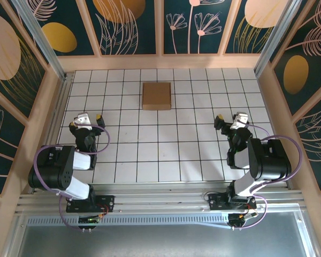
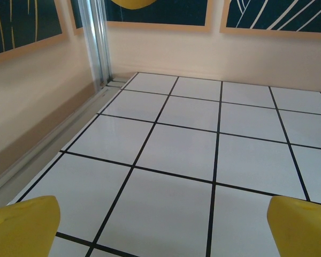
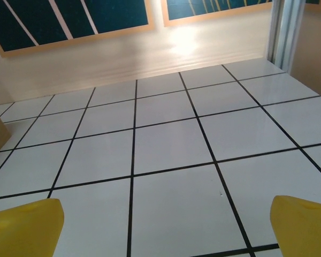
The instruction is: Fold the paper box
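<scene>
Near left of the white-tiled bench (image 1: 150,155): left tool (image 1: 86,120), spread wide and empty, yellow fingertips (image 2: 21,225) far apart above bare tiles. Farther back, about mid-bench: paper box (image 1: 156,96), lying as a plain brown square, well apart from both tools. Near right: right tool (image 1: 232,119), likewise wide and empty, with a brown sliver at the left border of its wrist view.
</scene>
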Robot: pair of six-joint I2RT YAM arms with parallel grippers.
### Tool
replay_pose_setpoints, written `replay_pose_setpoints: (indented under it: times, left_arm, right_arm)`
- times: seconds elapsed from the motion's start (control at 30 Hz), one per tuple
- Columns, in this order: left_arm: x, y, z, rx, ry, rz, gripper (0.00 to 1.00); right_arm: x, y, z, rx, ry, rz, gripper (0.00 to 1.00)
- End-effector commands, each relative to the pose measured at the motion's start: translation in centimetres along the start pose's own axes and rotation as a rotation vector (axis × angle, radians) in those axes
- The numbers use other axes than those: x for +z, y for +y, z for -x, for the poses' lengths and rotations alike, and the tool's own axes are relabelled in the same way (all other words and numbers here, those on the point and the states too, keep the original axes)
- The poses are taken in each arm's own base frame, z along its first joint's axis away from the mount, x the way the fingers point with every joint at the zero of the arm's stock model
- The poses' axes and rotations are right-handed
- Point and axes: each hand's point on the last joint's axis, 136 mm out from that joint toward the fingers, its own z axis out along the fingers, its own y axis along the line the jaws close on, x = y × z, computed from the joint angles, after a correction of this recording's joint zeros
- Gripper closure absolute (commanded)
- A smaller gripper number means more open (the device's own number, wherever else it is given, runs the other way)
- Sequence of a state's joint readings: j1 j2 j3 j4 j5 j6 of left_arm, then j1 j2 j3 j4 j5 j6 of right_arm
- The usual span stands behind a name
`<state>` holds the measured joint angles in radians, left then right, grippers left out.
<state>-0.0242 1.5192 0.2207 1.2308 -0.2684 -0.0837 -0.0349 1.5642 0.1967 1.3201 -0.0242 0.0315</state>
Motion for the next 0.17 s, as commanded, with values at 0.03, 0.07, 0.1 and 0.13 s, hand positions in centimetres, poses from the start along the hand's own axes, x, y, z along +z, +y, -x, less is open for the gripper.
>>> replay_pose_setpoints:
  times: [0.03, 0.07, 0.1, 0.13]
  left_arm:
    - [0.04, -0.27, 1.66, -0.039, -0.062, -0.02, 0.01]
    - [0.04, -0.27, 1.66, -0.039, -0.062, -0.02, 0.01]
    - [0.02, -0.27, 1.66, -0.039, -0.062, -0.02, 0.01]
    - [0.02, -0.27, 1.62, -0.038, -0.061, -0.02, 0.01]
  right_arm:
    - [0.3, 0.47, 1.06, -0.033, -0.039, 0.004, 0.01]
    - [0.24, 0.47, 1.14, -0.034, -0.042, 0.003, 0.01]
    - [0.06, 0.45, 1.11, -0.035, -0.046, 0.002, 0.01]
    - [-0.17, 0.44, 1.3, -0.036, -0.06, 0.001, 0.01]
